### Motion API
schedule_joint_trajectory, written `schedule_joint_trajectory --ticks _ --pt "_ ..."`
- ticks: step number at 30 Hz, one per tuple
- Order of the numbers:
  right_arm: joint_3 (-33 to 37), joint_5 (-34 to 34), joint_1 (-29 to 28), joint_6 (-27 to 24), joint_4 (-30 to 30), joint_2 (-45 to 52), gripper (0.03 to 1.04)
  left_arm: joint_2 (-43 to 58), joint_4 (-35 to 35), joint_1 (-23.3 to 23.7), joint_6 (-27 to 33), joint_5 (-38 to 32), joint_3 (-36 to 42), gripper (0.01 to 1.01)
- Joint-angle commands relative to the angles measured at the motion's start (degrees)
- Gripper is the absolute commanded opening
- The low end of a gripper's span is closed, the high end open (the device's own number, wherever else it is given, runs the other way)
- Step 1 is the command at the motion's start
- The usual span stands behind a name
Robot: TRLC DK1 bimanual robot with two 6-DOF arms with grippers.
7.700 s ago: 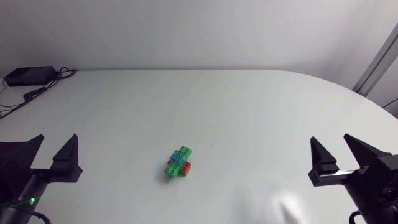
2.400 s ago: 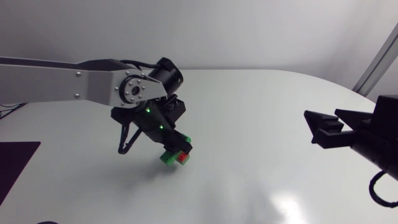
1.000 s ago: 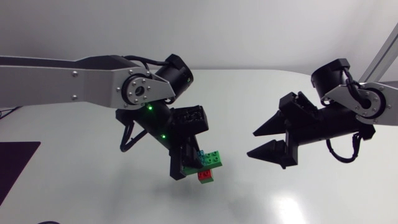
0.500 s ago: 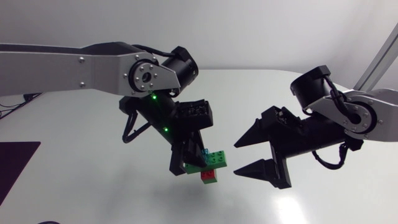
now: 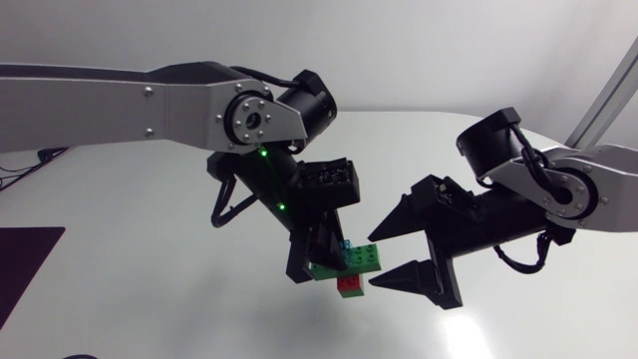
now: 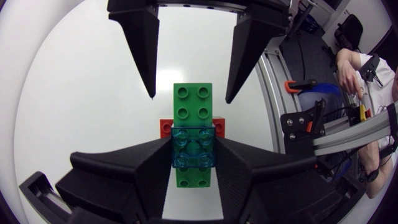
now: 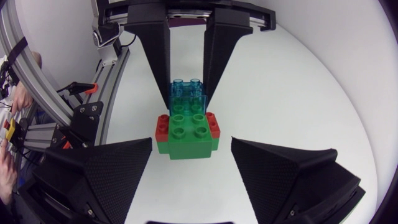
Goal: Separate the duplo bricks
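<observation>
While my left hand (image 5: 321, 261) pinches the brick stack (image 5: 355, 261) at its blue brick (image 6: 193, 149), above the desk (image 5: 150, 299), nothing is separated yet. My right hand (image 5: 373, 261) is spread, flanking the green brick (image 6: 192, 102) without touching. All the pulling apart is left.

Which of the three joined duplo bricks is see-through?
The blue brick, clamped in the left gripper atop the long green brick; the green one and the red brick are opaque.
</observation>
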Motion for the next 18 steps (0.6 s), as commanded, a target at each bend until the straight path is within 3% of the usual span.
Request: schedule_joint_trajectory --ticks 1,5,10,15,18 --pt "-1.9 -0.4 0.8 0.8 0.1 0.8 0.90 1.4 -0.5 -0.9 0.4 0.5 2.3 0.203" --pt "-2.4 -0.5 1.4 1.3 0.2 0.6 0.86 1.9 -0.6 -1.5 0.0 0.5 2.8 0.203" --pt "-2.8 -0.4 2.6 2.3 0.8 0.3 0.70 2.0 -0.6 -1.7 -0.1 0.5 2.9 0.203" --pt "-3.1 -0.4 3.3 2.4 1.0 0.2 0.35 1.9 -0.8 -1.7 -0.1 0.5 2.5 0.203" --pt "-3.0 -0.3 3.7 2.8 1.1 0.7 0.26 1.7 -1.1 -1.7 -0.1 0.5 2.4 0.203"
